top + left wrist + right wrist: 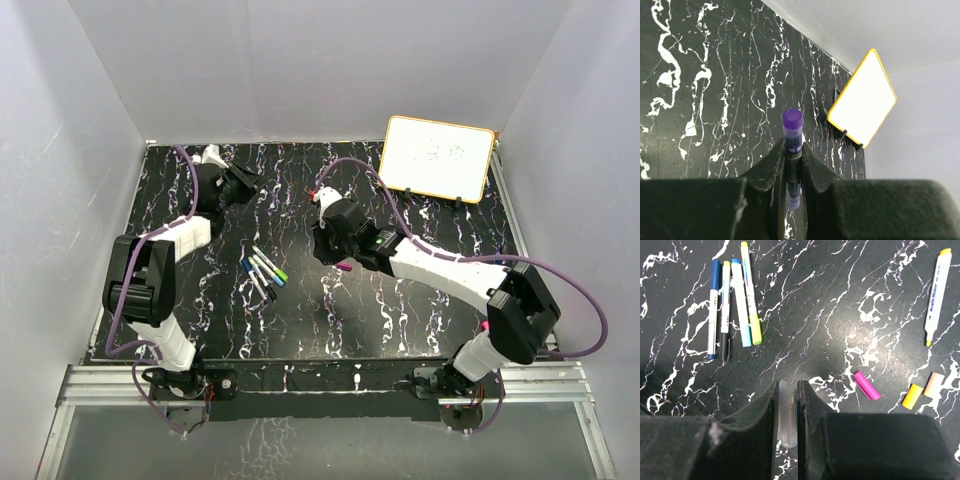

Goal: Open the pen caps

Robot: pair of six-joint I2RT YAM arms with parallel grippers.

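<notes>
Toward the far-left corner of the black marbled table (400, 320), a purple-ended plastic marker pen (792, 122) is being held upright by the left gripper (792, 147), jaws narrowed on its barrel. Four capped pens (732, 305) are lying mid-table. A whitish translucent plastic cylinder (786, 415) is being pinched by the right gripper (787, 387). It seems best released beside the loose caps (913, 396) after the pen is let go.
</notes>
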